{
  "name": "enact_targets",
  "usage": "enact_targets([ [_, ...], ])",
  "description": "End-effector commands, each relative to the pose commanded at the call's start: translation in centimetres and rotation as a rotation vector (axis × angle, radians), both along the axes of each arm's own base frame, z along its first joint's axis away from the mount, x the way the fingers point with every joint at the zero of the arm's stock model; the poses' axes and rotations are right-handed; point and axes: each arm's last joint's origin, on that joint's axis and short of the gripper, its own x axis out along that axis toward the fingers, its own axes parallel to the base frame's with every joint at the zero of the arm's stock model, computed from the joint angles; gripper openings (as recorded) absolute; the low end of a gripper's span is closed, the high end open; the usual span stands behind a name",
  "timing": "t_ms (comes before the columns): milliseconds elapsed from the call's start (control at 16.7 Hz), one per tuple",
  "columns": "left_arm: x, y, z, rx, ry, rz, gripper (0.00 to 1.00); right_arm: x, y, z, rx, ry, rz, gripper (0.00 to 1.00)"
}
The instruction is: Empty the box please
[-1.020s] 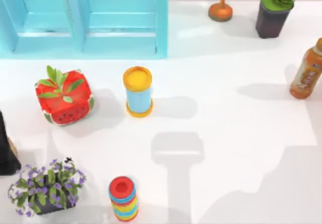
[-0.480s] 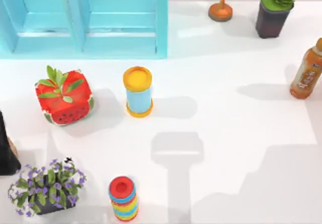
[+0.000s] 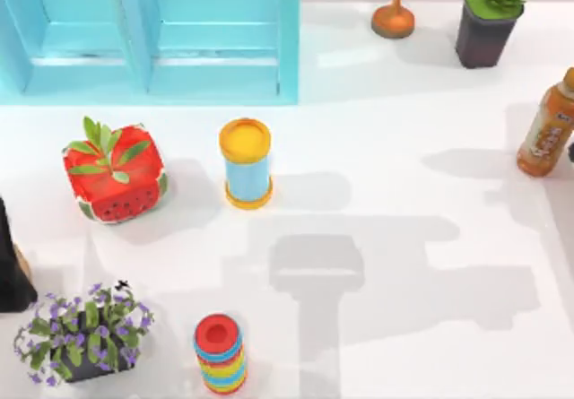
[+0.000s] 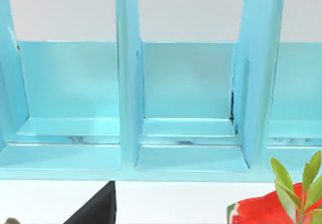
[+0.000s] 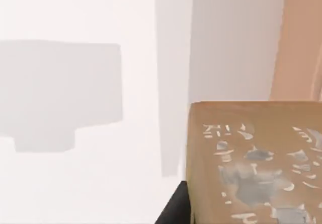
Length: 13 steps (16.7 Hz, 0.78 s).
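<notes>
Right claw (image 3: pixel 571 152) pokes in as a dark sliver at the tabletop's right edge, just beside the orange bottle (image 3: pixel 547 128); whether it is spread or pressed together I cannot tell. The blue box (image 3: pixel 215 76), split into open compartments, stands at the tabletop's far left corner, behind the watermelon cube (image 3: pixel 115 173).

A light blue shelf unit (image 4: pixel 188 108) with upright dividers and open compartments is seen across most of the frame. A red watermelon-patterned object (image 4: pixel 266 211) with green leaves (image 4: pixel 302 181) is seen at the lower right, and a black shape (image 4: pixel 98 209) at the lower left edge.
</notes>
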Motion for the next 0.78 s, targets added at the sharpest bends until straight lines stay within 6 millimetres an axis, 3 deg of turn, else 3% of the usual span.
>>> enact_targets([
  [180, 0.0, 0.0, 0.0, 0.000, 0.000, 0.000, 1.00, -2.0, 9.0, -2.1, -0.004, 0.017, 0.002, 0.00],
  [360, 0.0, 0.0, 0.0, 0.000, 0.000, 0.000, 1.00, -5.5, 14.9, -3.7, -0.004, 0.011, -0.001, 0.00],
  [540, 0.0, 0.0, 0.0, 0.000, 0.000, 0.000, 1.00, -8.3, 17.9, -4.7, 0.005, -0.009, -0.007, 0.00],
  [780, 0.0, 0.0, 0.0, 0.000, 0.000, 0.000, 1.00, -9.5, 18.8, -5.1, 0.011, -0.022, -0.020, 0.00],
])
